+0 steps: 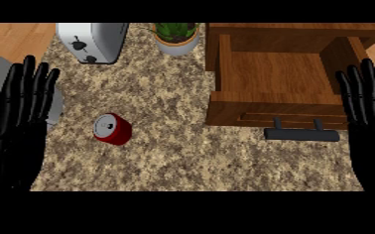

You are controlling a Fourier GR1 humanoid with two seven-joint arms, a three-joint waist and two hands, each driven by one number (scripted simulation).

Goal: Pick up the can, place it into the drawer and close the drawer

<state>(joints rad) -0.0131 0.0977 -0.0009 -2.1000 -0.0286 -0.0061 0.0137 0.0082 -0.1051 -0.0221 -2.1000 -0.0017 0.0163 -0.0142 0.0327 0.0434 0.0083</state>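
Speckled stone is being shown as the counter (pixel 219 163) that is carrying everything, with a strip of wooden floor visible beyond its far left corner. Fingers on both sides are being held straight and spread, with nothing gripped between them: those of the left hand (pixel 26 114) are being raised at the view's left edge, those of the right hand (pixel 359 109) at the right edge beside the drawer's side wall. Both hands are being kept at rest, fingers up, with the forearms entering from the lower edge.

Inward from the left hand, the can (pixel 112 128) is being seen on the counter, red with a silvery top, apparently tipped so that its top is facing the view; it is lying near that hand yet clearly apart from it. Well apart to the right, the drawer (pixel 275 79) is being held pulled open, its wooden floor bare and its dark handle (pixel 302 134) jutting toward the robot. A toaster (pixel 93 40) and a potted plant (pixel 176 35) are being left at the far edge.

As a judgement, no step is being carried out yet; the pick-up is being awaited. The left hand appears better placed: it is being called on to be lowered over the can and curled round its body before any carrying across to the drawer.
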